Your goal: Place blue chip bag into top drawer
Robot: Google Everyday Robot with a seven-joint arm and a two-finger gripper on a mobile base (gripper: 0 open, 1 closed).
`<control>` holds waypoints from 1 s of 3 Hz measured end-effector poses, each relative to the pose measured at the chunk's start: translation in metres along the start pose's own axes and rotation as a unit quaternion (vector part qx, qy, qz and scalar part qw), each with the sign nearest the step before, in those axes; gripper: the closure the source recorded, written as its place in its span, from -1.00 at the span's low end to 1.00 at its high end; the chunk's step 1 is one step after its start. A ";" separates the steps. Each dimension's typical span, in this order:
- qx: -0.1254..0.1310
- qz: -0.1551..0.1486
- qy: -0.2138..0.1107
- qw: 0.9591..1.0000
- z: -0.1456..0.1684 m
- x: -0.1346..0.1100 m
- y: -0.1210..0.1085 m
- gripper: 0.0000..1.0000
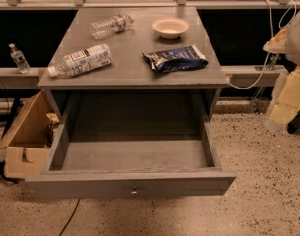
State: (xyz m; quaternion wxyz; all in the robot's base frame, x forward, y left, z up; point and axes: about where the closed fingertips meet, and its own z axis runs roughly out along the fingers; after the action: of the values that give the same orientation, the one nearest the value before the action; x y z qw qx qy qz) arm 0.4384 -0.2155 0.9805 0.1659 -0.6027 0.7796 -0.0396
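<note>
The blue chip bag (175, 58) lies flat on the right part of the grey table top (135, 43), near its front edge. The top drawer (132, 156) is pulled fully out below the table top, and nothing shows inside it. Its small round metal knob (134, 192) is at the front centre. My gripper (282, 104) hangs blurred at the right edge of the view, to the right of the table and well away from the bag, holding nothing that I can see.
Two clear plastic bottles lie on the table, one at the left front (80, 61) and one at the back (110, 25). A white bowl (170, 27) stands at the back right. An open cardboard box (24, 136) sits on the floor at the left. A small bottle (18, 58) stands on the left ledge.
</note>
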 end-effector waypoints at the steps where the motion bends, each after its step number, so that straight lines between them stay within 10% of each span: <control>1: 0.001 0.000 -0.001 1.000 0.001 -0.001 -0.001 -1.00; 3: 0.036 0.001 -0.070 0.997 0.028 -0.031 -0.059 -1.00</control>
State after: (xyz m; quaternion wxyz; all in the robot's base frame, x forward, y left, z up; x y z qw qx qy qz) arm 0.5084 -0.1977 0.9759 0.2421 -0.5964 0.7649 -0.0254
